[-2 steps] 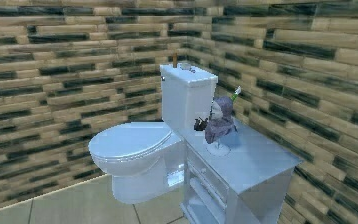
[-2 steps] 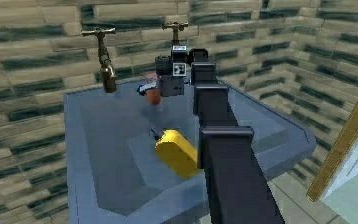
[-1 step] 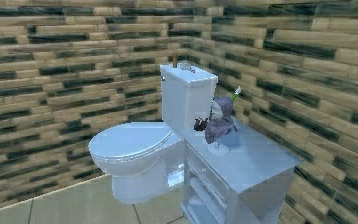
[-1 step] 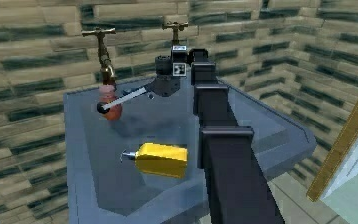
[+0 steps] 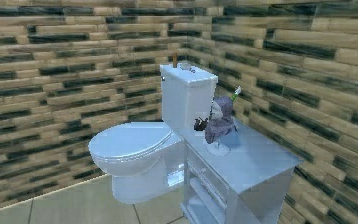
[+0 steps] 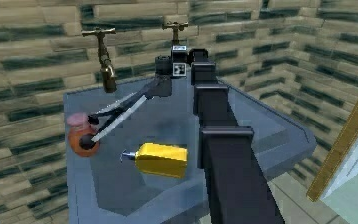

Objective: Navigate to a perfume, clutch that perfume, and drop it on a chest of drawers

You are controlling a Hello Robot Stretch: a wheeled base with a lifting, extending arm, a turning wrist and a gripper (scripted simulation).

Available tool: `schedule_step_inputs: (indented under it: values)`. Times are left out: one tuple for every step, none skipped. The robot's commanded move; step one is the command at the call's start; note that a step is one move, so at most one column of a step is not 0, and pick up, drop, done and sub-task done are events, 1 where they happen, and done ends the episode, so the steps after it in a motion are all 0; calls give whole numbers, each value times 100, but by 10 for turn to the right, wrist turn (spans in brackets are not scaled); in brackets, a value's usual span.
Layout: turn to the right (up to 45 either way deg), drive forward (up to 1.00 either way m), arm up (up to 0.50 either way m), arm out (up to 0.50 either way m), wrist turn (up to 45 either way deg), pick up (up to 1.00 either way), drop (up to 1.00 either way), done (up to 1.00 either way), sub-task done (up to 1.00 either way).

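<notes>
Brick walls back a grey bench (image 6: 287,140) with a sunk basin. At the basin's nine o'clock lies a small pink-capped red bottle (image 6: 82,137). The pincer (image 6: 97,130) meets it there; I cannot tell the pincer's state or whether it holds anything. A yellow pump bottle lies at six o'clock.

readable text: none | forward view: none | arm side view: white squares (image 6: 165,69), black marks illegible
</notes>
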Motion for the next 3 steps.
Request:
schedule_step_inputs:
  values:
    - [0,0,0,0,-240,0,0,0,0]
    - [0,0,0,-36,0,0,0,0,0]
    - [-450,0,0,0,0,0,0,0,0]
